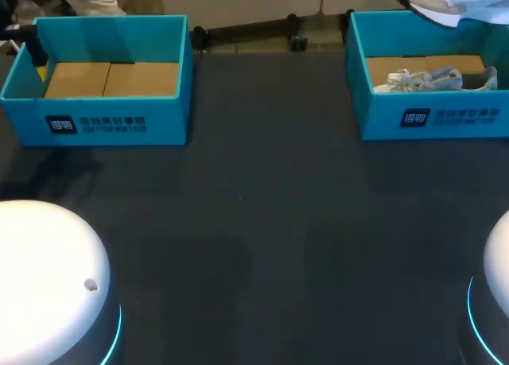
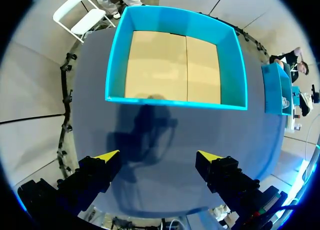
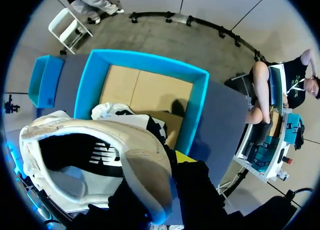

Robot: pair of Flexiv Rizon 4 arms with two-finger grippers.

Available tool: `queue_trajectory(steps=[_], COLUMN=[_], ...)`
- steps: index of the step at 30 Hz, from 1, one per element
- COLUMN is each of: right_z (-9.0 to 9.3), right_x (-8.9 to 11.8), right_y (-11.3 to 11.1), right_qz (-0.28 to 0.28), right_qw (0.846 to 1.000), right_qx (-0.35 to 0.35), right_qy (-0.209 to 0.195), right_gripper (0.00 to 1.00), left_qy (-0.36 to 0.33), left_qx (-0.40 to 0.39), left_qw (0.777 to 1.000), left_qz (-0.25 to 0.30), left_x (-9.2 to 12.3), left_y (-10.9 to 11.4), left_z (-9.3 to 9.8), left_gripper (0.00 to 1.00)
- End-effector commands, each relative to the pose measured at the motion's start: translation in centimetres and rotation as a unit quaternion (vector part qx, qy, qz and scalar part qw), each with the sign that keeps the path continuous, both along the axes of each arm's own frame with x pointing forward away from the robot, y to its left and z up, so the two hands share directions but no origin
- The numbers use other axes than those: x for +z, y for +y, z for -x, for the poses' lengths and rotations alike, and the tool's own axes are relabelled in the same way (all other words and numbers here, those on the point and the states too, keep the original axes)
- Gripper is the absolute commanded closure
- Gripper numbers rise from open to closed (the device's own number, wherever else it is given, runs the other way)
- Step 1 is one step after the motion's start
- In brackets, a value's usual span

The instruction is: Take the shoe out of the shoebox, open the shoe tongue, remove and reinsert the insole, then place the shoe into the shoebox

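Your right gripper (image 3: 167, 172) clamps the shoe (image 3: 140, 165) at its heel collar, above the right shoebox (image 3: 196, 115). It looks light and soft-walled; grip the padded rim firmly. Your left gripper (image 2: 157, 157) hangs open, empty.

A dark label (image 1: 95, 125) with white characters fronts the left shoebox (image 1: 163, 102), its twin on the right shoebox (image 1: 374, 114), neither legible from here; a white logo (image 3: 102, 153) sits inside the shoe (image 3: 145, 160)
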State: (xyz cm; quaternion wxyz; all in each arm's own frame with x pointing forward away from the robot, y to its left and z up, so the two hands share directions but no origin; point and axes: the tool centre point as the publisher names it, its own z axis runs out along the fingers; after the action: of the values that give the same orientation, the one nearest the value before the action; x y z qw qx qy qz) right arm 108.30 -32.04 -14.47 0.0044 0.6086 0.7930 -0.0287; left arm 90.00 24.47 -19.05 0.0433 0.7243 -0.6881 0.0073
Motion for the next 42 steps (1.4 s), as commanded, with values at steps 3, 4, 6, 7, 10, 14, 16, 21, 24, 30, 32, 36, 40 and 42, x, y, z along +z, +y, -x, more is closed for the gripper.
queue_trajectory(steps=[3, 4, 6, 7, 10, 14, 16, 21, 24, 30, 32, 36, 40, 42], right_z=[0.5, 0.5, 0.5, 0.5, -0.5, -1.4, -1.7, -2.3, -2.8, -4.2, -4.6, -5.1, -5.4, -5.4], right_x=[0.1, 0.1, 0.1, 0.1, -1.2, -2.6, -3.4, -5.4, -5.9, -6.0, -6.1, -6.1, -6.4, -6.4], right_y=[0.0, 0.0, 0.0, 0.0, 0.6, 1.2, 1.6, 1.9, 1.5, 0.5, 0.3, -0.1, -0.2, -0.2], right_qz=[-0.002, -0.002, -0.002, -0.002, 0.024, 0.040, 0.051, 0.050, 0.048, 0.056, 0.061, 0.059, 0.052, 0.052], right_qw=[1.000, 1.000, 1.000, 1.000, 0.999, 0.998, 0.998, 0.998, 0.997, 0.995, 0.994, 0.993, 0.993, 0.993], right_qx=[0.000, 0.000, 0.000, 0.000, -0.027, -0.040, -0.038, -0.034, -0.049, -0.074, -0.081, -0.090, -0.095, -0.095], right_qy=[-0.011, -0.011, -0.011, -0.011, -0.013, -0.022, -0.025, -0.032, -0.040, -0.045, -0.046, -0.055, -0.055, -0.055], right_gripper=[1.00, 1.00, 1.00, 1.00, 1.00, 1.00, 1.00, 1.00, 1.00, 1.00, 1.00, 1.00, 1.00, 1.00], left_qy=[0.001, 0.001, 0.001, 0.001, 0.001, 0.001, 0.001, 0.001, 0.001, 0.001, 0.001, 0.001, 0.001, 0.001], left_qx=[0.000, 0.000, 0.000, 0.000, 0.000, 0.000, 0.000, 0.000, 0.000, 0.000, 0.000, 0.000, 0.000, 0.000], left_qw=[1.000, 1.000, 1.000, 1.000, 1.000, 1.000, 1.000, 1.000, 1.000, 1.000, 1.000, 1.000, 1.000, 1.000], left_qz=[-0.001, -0.001, -0.001, -0.001, -0.001, -0.001, -0.001, -0.001, -0.001, -0.001, -0.001, -0.001, -0.001, -0.001], left_x=[0.1, 0.1, 0.1, 0.1, 0.1, 0.1, 0.1, 0.1, 0.1, 0.1, 0.1, 0.1, 0.1, 0.1], left_y=[0.0, 0.0, 0.0, 0.0, 0.0, 0.0, 0.0, 0.0, 0.0, 0.0, 0.0, 0.0, 0.0, 0.0], left_z=[0.0, 0.0, 0.0, 0.0, 0.0, 0.0, 0.0, 0.0, 0.0, 0.0, 0.0, 0.0, 0.0, 0.0], left_gripper=[0.00, 0.00, 0.00, 0.00, 0.00, 0.00, 0.00, 0.00, 0.00, 0.00, 0.00, 0.00, 0.00, 0.00])
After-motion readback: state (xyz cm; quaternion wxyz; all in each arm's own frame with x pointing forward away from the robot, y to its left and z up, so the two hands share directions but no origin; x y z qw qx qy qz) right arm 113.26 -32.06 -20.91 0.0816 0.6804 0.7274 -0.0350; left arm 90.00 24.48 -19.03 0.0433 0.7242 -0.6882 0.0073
